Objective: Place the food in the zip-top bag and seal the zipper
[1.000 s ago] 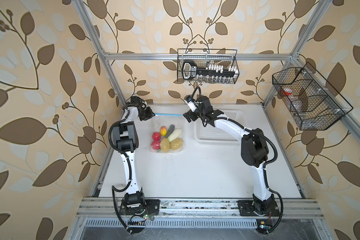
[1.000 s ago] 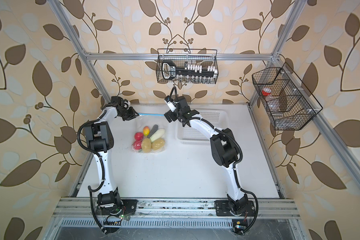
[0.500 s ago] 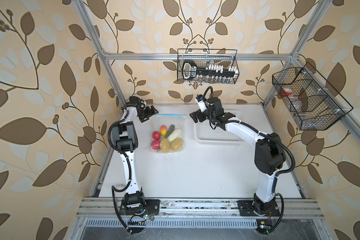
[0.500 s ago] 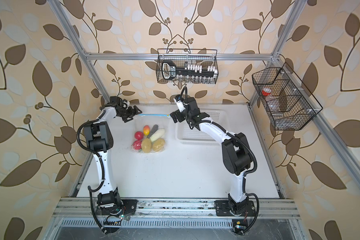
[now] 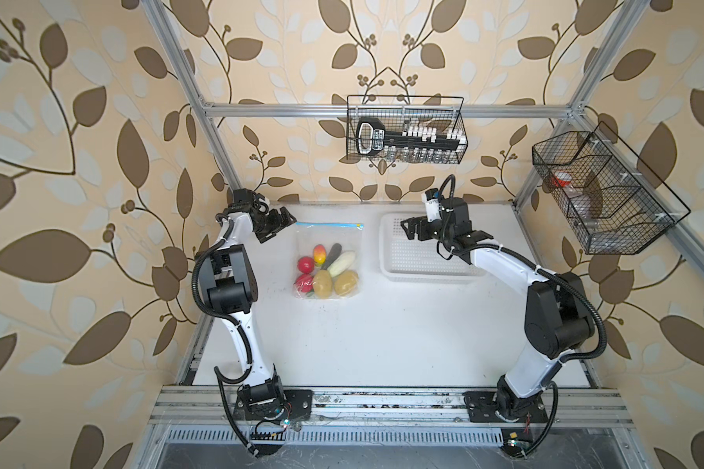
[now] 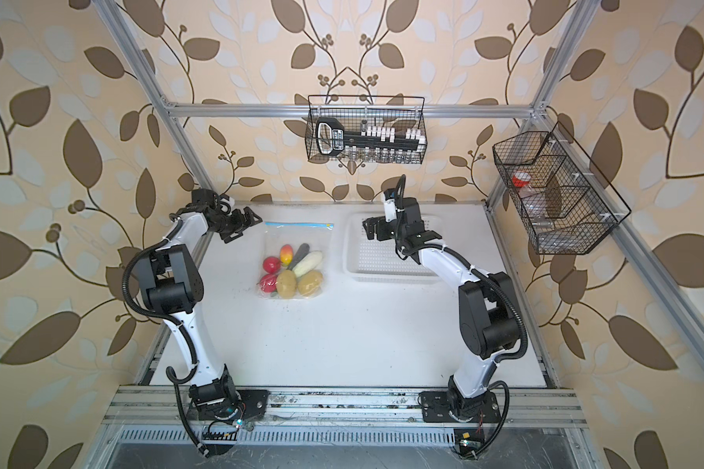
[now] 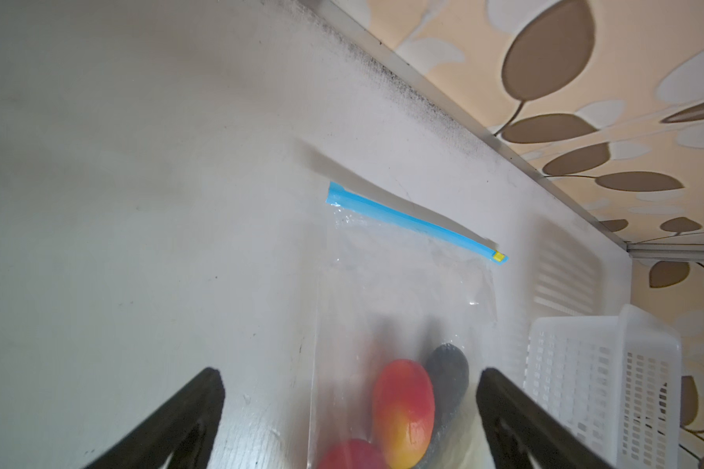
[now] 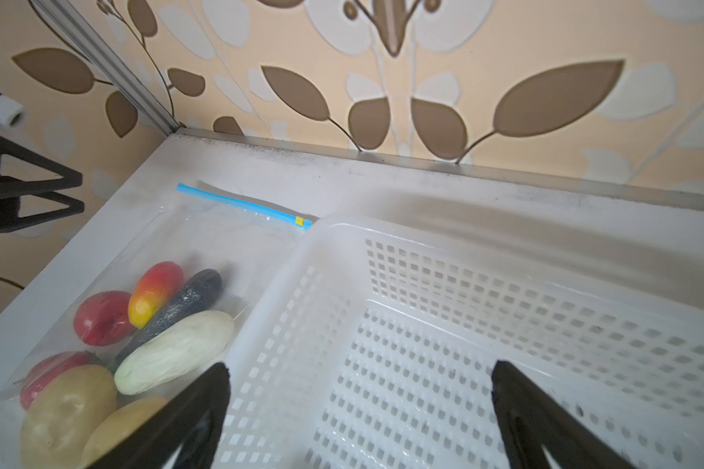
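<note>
The clear zip-top bag [image 5: 344, 237] lies flat on the white table in both top views. The food [image 5: 327, 273] is inside it: tomatoes, potatoes, a red-yellow fruit [image 7: 403, 410], a dark eggplant [image 8: 188, 300] and a white radish [image 8: 175, 353]. The blue zipper [image 5: 329, 224] runs straight along the bag's far edge, with its yellow tab [image 7: 499, 256] at the right end. My left gripper [image 5: 283, 223] hangs open just left of the bag's far left corner, touching nothing. Over the basket, my right gripper [image 5: 408, 230] is open and empty.
A white perforated basket [image 5: 387, 243] stands right of the bag, close to its edge. Two black wire baskets hang on the back wall [image 5: 405, 130] and right wall [image 5: 602, 195]. The table's back edge runs just behind the zipper.
My left gripper opened and let go of the zipper's left end. The bag's top edge dropped flat onto the table. My right arm drew back to the right, over the basket.
</note>
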You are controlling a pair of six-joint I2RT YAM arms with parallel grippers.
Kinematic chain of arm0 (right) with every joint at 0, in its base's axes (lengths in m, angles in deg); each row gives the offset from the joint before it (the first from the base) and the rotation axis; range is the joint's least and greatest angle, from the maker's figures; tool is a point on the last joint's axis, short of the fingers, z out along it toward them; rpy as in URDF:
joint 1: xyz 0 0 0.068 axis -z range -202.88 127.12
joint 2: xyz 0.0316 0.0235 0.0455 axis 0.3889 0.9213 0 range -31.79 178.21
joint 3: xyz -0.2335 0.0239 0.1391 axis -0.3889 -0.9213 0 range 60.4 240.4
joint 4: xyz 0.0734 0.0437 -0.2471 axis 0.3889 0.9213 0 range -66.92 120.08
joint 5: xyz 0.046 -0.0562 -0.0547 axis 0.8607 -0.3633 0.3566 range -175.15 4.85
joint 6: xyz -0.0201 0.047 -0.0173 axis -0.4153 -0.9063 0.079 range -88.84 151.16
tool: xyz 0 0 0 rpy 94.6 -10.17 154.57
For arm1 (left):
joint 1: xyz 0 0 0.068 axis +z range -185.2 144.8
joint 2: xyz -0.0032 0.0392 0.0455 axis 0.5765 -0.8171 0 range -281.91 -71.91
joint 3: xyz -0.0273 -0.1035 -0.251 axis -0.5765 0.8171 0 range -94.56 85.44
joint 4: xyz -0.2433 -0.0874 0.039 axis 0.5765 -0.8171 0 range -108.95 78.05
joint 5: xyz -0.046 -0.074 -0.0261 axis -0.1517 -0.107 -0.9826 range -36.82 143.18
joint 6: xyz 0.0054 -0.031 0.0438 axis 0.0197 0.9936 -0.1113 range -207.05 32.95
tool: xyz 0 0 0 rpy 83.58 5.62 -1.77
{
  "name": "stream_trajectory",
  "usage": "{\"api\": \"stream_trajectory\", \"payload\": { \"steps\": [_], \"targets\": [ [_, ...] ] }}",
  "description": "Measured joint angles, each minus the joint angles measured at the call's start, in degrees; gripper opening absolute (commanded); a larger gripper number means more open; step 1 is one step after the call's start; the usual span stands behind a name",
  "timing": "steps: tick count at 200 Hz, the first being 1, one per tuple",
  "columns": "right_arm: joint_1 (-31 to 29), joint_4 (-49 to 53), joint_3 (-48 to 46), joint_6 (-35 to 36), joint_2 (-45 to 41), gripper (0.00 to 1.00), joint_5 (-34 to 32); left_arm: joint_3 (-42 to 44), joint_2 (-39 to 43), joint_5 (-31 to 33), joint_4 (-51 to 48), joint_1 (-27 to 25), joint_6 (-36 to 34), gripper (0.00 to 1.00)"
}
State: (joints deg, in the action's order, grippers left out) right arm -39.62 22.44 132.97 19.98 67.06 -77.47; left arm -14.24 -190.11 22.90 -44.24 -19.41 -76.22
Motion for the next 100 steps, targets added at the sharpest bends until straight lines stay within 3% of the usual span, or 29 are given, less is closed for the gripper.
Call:
{"api": "stream_trajectory", "payload": {
  "steps": [100],
  "targets": [
    [4.0, -0.1, -11.7, -1.9, -13.7, 1.00, -2.0, 23.1, 14.1, 0.7, 7.4, 4.2, -0.3, 0.99]
  ]
}}
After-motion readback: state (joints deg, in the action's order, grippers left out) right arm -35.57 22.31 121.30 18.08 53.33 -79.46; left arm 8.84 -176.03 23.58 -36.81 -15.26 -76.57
